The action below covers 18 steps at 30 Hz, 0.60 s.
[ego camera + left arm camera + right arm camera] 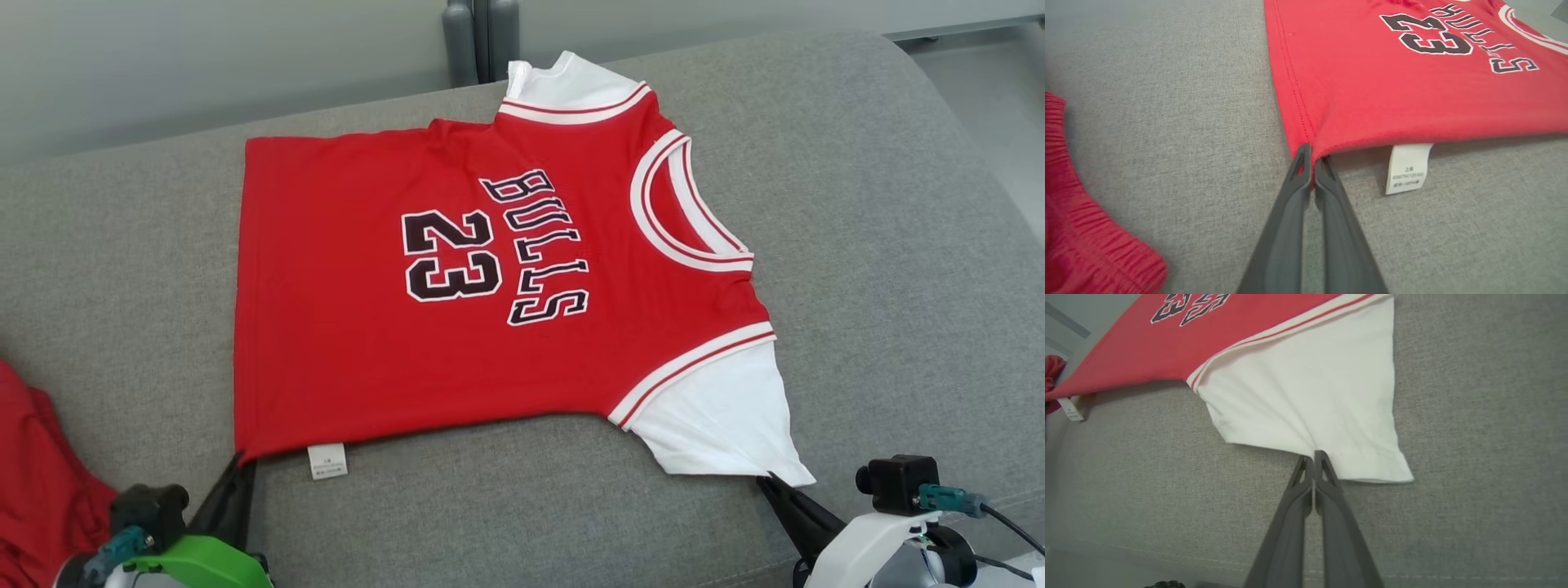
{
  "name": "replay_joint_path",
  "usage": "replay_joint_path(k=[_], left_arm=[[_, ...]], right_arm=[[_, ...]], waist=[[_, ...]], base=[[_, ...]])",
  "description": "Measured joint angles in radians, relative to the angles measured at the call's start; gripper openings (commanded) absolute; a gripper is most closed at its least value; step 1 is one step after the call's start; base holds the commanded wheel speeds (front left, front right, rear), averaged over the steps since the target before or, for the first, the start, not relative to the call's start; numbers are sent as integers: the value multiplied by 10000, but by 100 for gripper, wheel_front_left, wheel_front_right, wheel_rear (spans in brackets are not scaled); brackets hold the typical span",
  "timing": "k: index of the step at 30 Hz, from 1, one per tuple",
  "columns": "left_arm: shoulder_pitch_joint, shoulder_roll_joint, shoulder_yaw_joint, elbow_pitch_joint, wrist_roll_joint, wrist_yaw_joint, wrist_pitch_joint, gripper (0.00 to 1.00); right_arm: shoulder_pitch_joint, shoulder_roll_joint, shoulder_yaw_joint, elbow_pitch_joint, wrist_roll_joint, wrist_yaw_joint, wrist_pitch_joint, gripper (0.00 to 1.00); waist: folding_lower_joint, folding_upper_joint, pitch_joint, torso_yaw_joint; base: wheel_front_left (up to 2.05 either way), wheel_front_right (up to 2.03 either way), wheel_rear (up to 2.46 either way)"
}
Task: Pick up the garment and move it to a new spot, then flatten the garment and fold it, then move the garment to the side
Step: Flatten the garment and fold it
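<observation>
Jersey [424, 327] lies flat on the sofa [857, 204] — left jaws pinch its hem corner [1306, 139], right jaws its white sleeve [718, 416] — no fold yet.

Grey fabric cushion [857, 245] under a red jersey [367, 343] and red cloth [41, 490].

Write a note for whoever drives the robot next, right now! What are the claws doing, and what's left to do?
Left claw: shut on the red hem corner of the jersey, beside the white label.
Right claw: shut on the edge of the near white sleeve.
Jersey: spread nearly flat, print up, on the grey cushion. Another red cloth lies at the left.
Done: laid out flat, it seems.
Left: fold it, then move it aside.
</observation>
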<state>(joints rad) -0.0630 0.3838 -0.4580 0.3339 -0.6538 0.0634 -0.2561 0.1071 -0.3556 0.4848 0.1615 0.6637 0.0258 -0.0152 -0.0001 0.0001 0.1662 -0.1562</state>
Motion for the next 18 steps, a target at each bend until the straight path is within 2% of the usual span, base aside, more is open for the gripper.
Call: replay_joint_path(k=[8,13,17,18], left_arm=[[495,-196,-293,142,201,-33,2,0],[486,-249,-228,146,349,-104,0,0],[430,-431,-199,221,349,-207,0,0],[424,-493,-221,272,349,-255,0,3]], right_arm=[[-634,-73,539,591,-784,-8,167,0],[-639,84,550,775,-830,-23,159,0],[-664,61,493,982,-940,-188,48,0],[-683,61,512,1024,-1051,-188,-10,0]], waist=[[0,0,-233,-105],[0,0,-193,22],[0,0,-123,141],[0,0,-94,168]], base=[[0,0,0],[0,0,0],[0,0,0],[0,0,0]])
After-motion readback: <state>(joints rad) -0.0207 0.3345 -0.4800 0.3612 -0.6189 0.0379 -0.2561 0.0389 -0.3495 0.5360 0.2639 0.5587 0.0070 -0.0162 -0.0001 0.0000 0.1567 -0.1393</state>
